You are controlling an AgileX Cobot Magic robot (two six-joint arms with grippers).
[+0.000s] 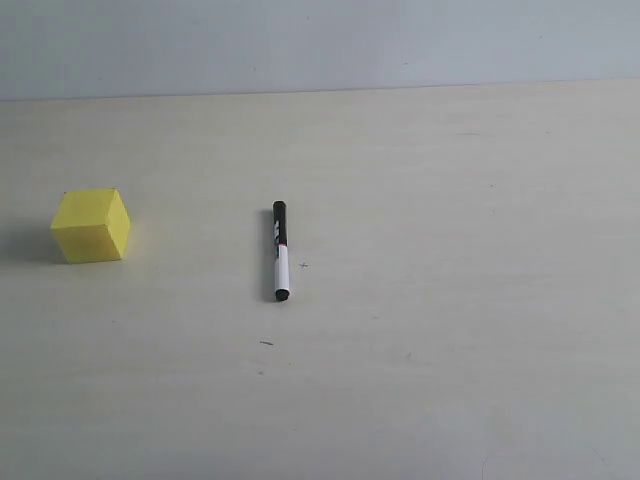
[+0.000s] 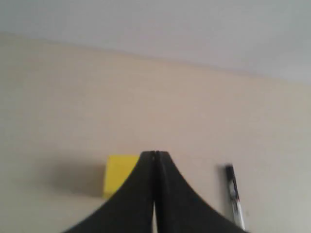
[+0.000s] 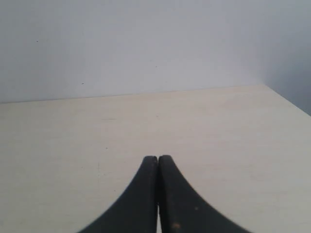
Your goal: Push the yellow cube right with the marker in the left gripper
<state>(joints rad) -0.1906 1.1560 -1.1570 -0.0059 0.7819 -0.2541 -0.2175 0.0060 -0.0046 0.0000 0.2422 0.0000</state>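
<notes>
Showed the marker lying free on the pale surface, well right of the yellow cube, with the left gripper closed tight and empty; looked like the pickup step, calling next for opening that gripper over the marker.

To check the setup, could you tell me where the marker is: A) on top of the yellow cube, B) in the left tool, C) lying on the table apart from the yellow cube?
C: the marker lies on the table away from the yellow cube, and the left tool is shut.
</notes>
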